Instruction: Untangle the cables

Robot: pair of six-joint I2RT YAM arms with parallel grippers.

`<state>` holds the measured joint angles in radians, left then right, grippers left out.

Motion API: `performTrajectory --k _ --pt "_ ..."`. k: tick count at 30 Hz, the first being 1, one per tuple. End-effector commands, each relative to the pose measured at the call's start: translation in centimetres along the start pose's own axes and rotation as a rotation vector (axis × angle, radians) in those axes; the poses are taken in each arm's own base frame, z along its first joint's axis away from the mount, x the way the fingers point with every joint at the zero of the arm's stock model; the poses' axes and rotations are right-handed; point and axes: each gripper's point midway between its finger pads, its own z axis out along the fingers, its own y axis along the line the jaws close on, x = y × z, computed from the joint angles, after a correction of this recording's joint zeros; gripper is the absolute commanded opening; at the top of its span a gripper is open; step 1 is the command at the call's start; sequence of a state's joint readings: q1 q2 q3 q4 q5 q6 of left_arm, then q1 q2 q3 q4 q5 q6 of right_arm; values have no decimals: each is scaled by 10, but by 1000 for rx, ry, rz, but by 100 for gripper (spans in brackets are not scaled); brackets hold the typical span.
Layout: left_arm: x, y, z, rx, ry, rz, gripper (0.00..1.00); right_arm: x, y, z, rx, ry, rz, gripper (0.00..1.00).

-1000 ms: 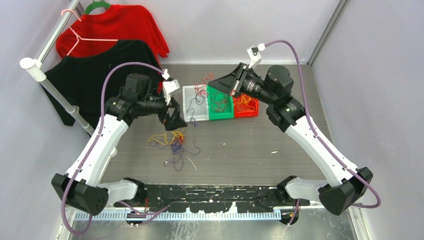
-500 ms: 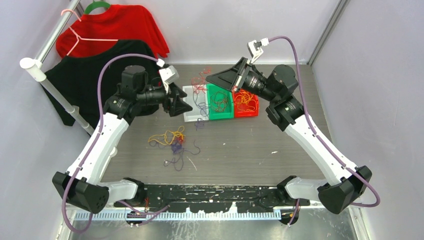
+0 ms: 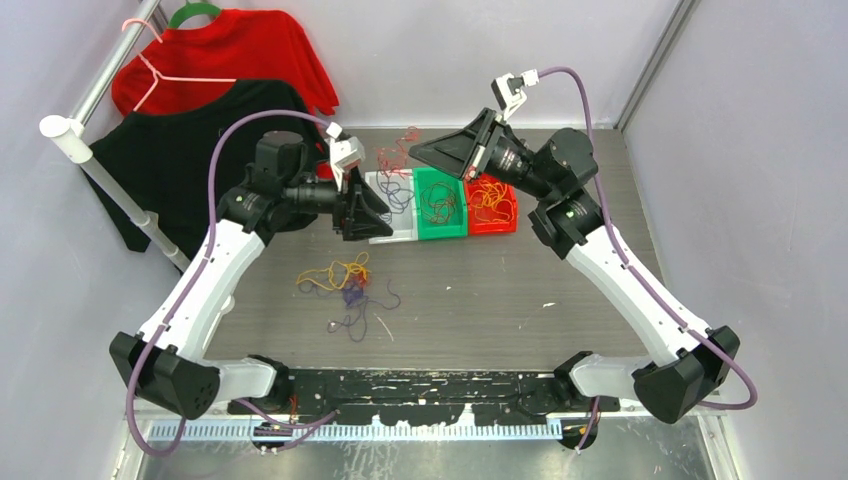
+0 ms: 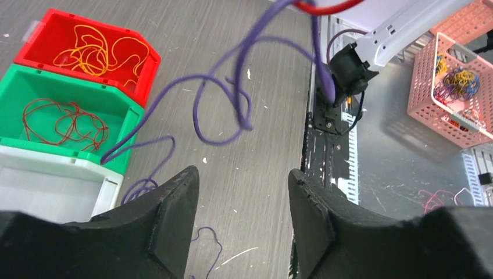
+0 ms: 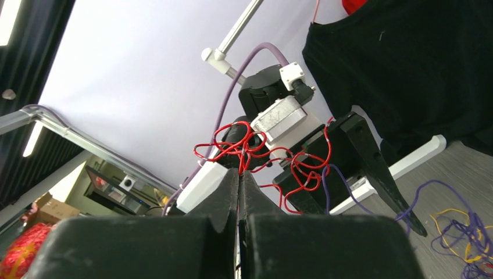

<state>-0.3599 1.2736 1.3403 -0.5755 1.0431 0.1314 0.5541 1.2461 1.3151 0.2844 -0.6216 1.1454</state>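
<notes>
The right gripper (image 5: 239,172) has its jaws pressed fully together on a snarl of red cable (image 5: 250,148), held in the air above the sorting bins. A purple cable (image 4: 239,58) is caught in that snarl and droops in loose loops toward the white bin (image 4: 52,186), next to the green bin (image 4: 64,72). The left gripper (image 4: 243,174) sits just below it, jaws partly apart with nothing between them. More cables (image 3: 340,280) lie heaped on the bench (image 3: 480,290). The strands look nearly weightless, limp and smooth-skinned, so they will likely sag, swing and slip through a loose pinch, and a hard tug could tighten the knot. The better hold seems to be a single run of the purple strand just under the red snarl, pinched squarely near the jaw tips.
</notes>
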Motion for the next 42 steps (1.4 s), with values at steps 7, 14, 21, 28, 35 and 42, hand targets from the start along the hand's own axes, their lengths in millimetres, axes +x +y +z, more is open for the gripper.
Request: performTrajectory --k 7,14,21,28,35,42 --pt "-28 16 -8 -188 -158 21 57 -17 55 -1 -172 -35 -32 1" --pt "-43 -1 -15 -162 -221 90 69 -17 63 -3 -195 -28 -25 1" --pt "-53 -30 -3 -1 -183 247 59 -16 68 -2 -233 -14 -2 1" --pt "-44 -31 -3 -3 -135 282 0 -15 66 -4 -202 -19 -40 1" --pt "-5 2 -12 -229 -80 261 0 -21 60 -7 -132 -49 -116 1" --pt "60 59 -29 -490 146 240 0 -48 59 -28 -60 -153 -210 1"
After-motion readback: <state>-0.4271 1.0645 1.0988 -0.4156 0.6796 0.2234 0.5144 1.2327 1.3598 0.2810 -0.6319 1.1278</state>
